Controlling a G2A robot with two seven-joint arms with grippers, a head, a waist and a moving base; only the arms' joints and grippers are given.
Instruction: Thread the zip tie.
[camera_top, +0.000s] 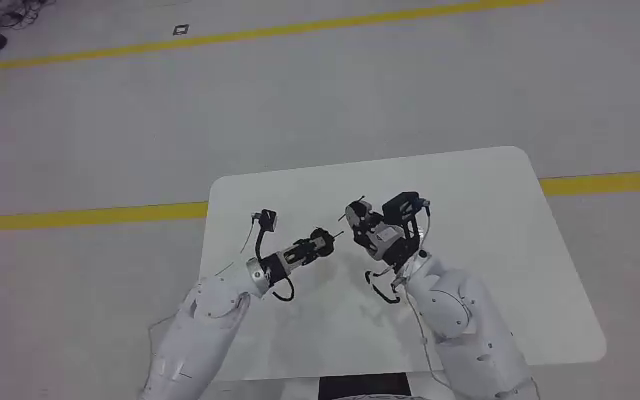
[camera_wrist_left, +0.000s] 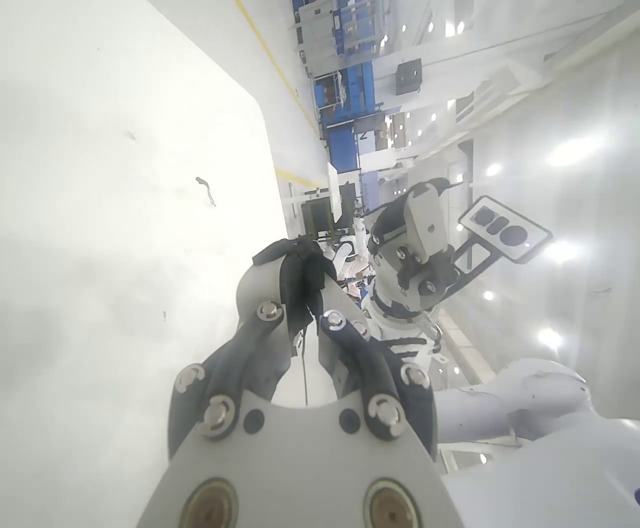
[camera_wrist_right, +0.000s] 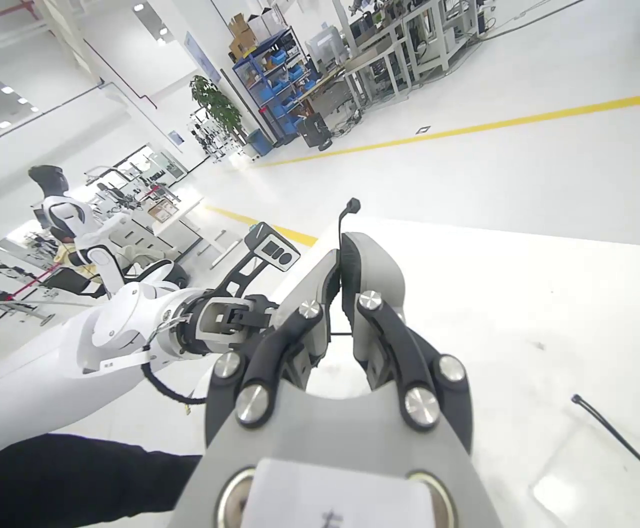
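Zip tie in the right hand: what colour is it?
The zip tie is black; the right wrist view shows it best, pinched in the right hand.

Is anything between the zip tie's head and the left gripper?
Nothing I can see. The right gripper pinches the zip tie, head sticking out; the left gripper, shut on a thin strand, faces it across open air.

The table (camera_top: 480, 200) is viewed from above and well back in the top view, with both arms included. Each wrist view is taken from close behind its own fingers. The left fingers (camera_wrist_left: 257, 292) are faced toward the right arm (camera_wrist_left: 525, 395), and the right fingers (camera_wrist_right: 380, 265) toward the left arm (camera_wrist_right: 115, 325). The table is shared by all views.
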